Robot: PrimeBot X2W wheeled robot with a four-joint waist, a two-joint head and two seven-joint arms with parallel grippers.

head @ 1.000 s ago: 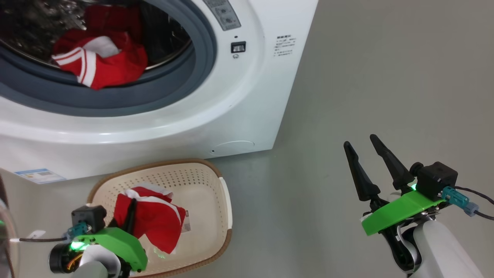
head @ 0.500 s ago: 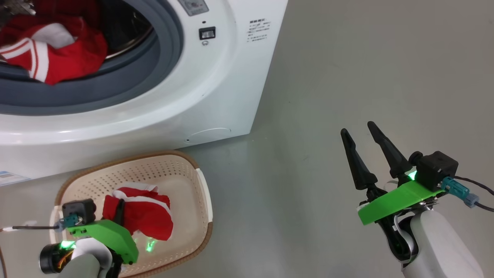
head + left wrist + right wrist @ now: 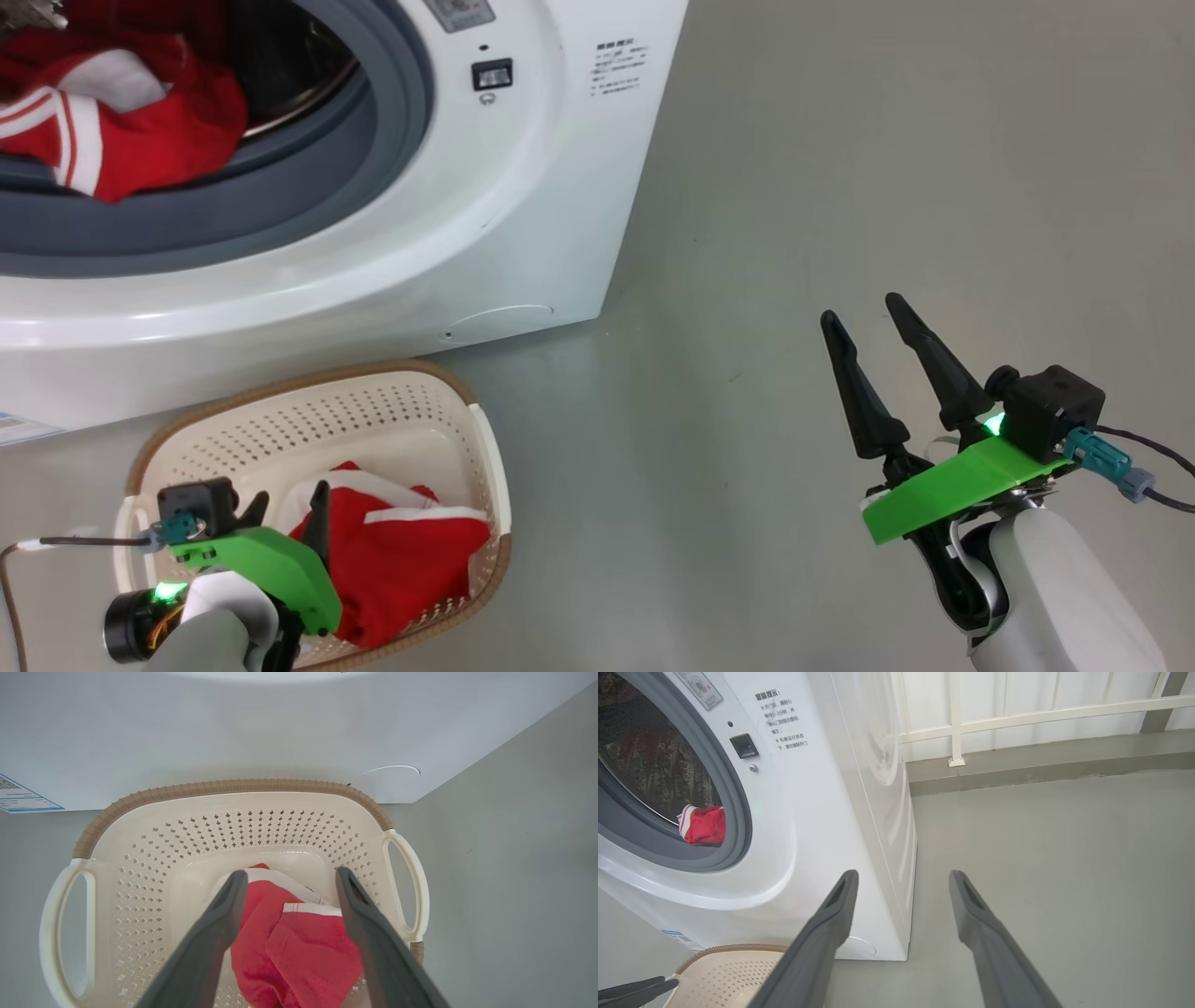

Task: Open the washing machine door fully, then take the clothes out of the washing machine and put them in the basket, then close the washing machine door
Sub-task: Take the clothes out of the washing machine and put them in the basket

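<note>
My left claw point(image 3: 289, 495) has let go. Its fingers, pinched on the red garment point(image 3: 411, 560) a second ago, now stand apart, and the cloth has slumped flat toward 4 o'clock in the basket point(image 3: 327, 420). My head camera has panned.

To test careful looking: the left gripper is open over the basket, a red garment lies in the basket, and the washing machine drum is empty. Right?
No. The washing machine drum is not empty: red clothes with white stripes lie in it, as the head view shows. The left gripper is open over the basket, with a red garment in it.
</note>
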